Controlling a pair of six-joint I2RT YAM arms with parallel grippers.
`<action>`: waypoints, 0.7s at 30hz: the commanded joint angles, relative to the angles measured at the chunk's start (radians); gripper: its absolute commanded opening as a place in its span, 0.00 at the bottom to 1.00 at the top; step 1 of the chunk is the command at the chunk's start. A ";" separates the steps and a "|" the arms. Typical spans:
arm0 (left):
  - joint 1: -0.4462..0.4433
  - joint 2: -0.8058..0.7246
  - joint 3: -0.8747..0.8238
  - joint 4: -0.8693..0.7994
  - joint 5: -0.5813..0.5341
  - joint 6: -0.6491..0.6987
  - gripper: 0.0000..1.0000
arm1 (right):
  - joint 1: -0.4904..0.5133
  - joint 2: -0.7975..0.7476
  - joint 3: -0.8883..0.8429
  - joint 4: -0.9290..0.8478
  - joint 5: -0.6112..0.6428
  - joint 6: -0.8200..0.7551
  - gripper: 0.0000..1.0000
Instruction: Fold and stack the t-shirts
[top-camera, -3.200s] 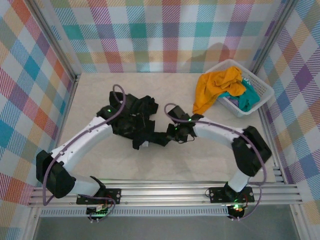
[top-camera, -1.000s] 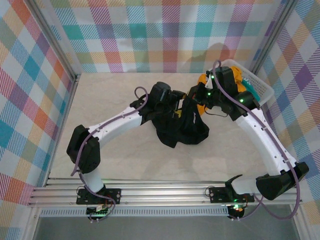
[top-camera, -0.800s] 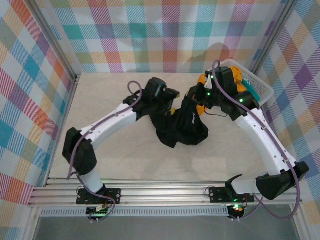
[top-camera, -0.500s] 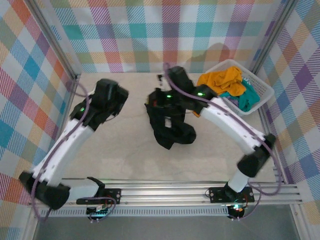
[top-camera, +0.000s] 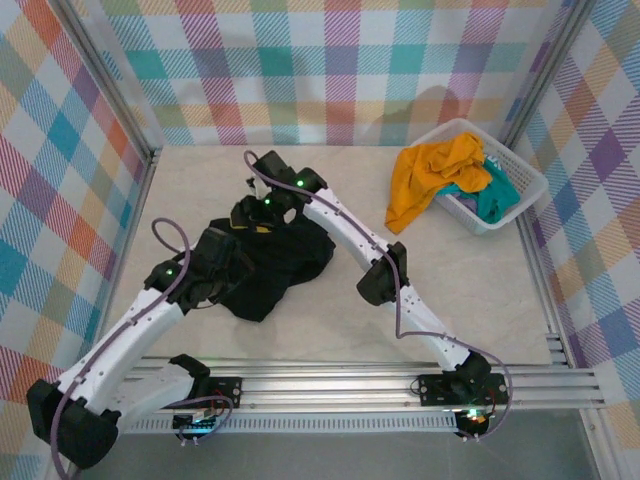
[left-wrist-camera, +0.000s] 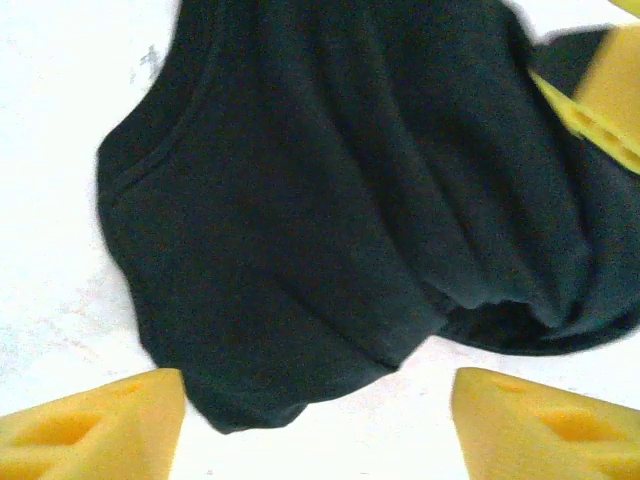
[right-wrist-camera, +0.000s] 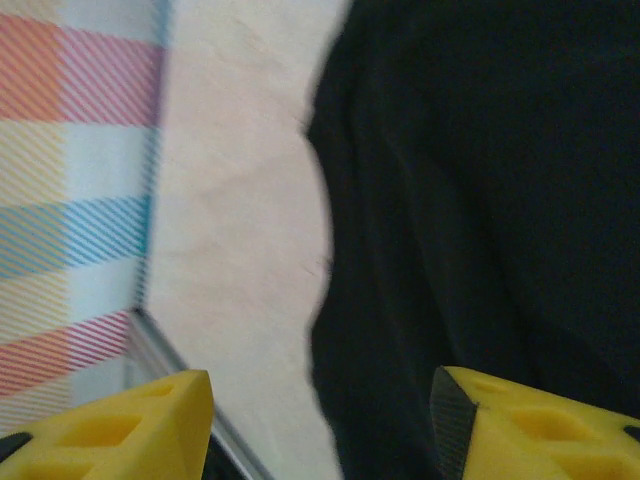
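Black t-shirt (top-camera: 280, 262) lies rumpled on the left half of the table (top-camera: 450, 285), about midway between its near and far edges. Left gripper (left-wrist-camera: 315, 440) stands at the shirt's left side, fingers (left-wrist-camera: 95, 432) spread apart, clamping nothing. Right gripper (right-wrist-camera: 320, 440) is over the shirt's far edge, jaws likewise apart. Basket (top-camera: 527, 186) in the far right corner holds an orange-yellow t-shirt (top-camera: 430, 172) and a teal t-shirt (top-camera: 493, 197).

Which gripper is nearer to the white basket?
Right. The right gripper is at the far edge of the black t-shirt, left of the basket; the left gripper is further left still.
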 joint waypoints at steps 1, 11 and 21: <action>-0.007 0.055 0.001 -0.057 -0.004 0.081 0.74 | 0.003 -0.296 -0.230 -0.063 0.142 -0.117 0.62; 0.010 0.273 -0.095 0.012 0.121 0.000 0.78 | -0.210 -1.056 -1.746 0.753 0.132 0.178 0.62; 0.020 0.320 -0.231 0.367 0.142 -0.106 0.79 | -0.197 -1.013 -1.943 0.972 0.082 0.154 0.59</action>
